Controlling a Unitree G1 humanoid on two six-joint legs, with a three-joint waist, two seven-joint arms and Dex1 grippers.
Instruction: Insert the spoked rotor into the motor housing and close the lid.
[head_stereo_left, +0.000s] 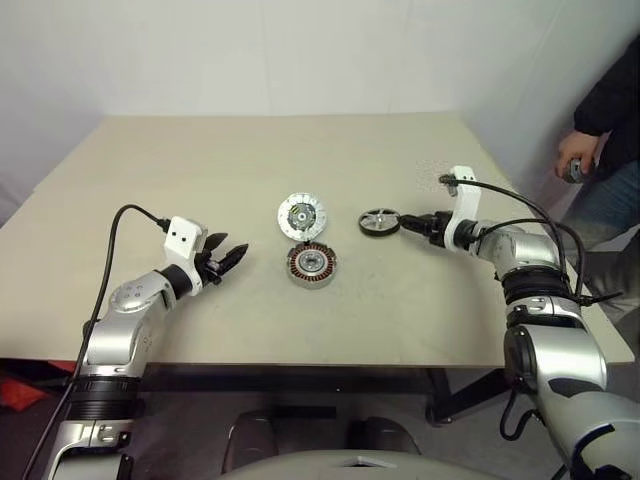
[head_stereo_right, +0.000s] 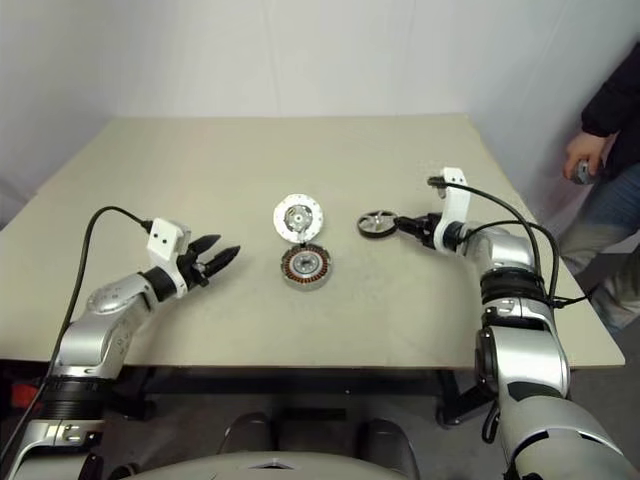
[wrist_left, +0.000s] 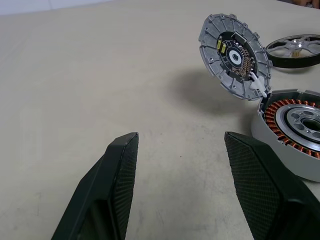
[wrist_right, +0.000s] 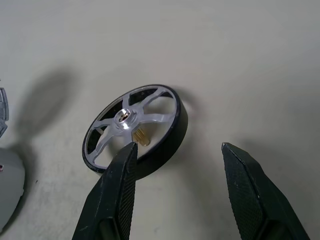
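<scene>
The spoked rotor (head_stereo_left: 380, 222) lies flat on the table, a black ring with grey spokes, to the right of the motor housing (head_stereo_left: 311, 264). The housing shows its copper windings around a silver hub. Its lid (head_stereo_left: 302, 215) stands tilted open at the housing's far rim. My right gripper (head_stereo_left: 408, 224) is open just right of the rotor (wrist_right: 135, 130), one fingertip (wrist_right: 127, 155) at the ring's near rim, holding nothing. To the left of the housing (wrist_left: 295, 125), my left gripper (head_stereo_left: 232, 255) hovers open and empty, pointing toward it.
A person (head_stereo_left: 612, 95) stands at the table's right side, a hand (head_stereo_left: 575, 160) holding a small device. The beige table (head_stereo_left: 200, 160) has its front edge close to my arms. A black cable (head_stereo_left: 110, 260) runs along my left arm.
</scene>
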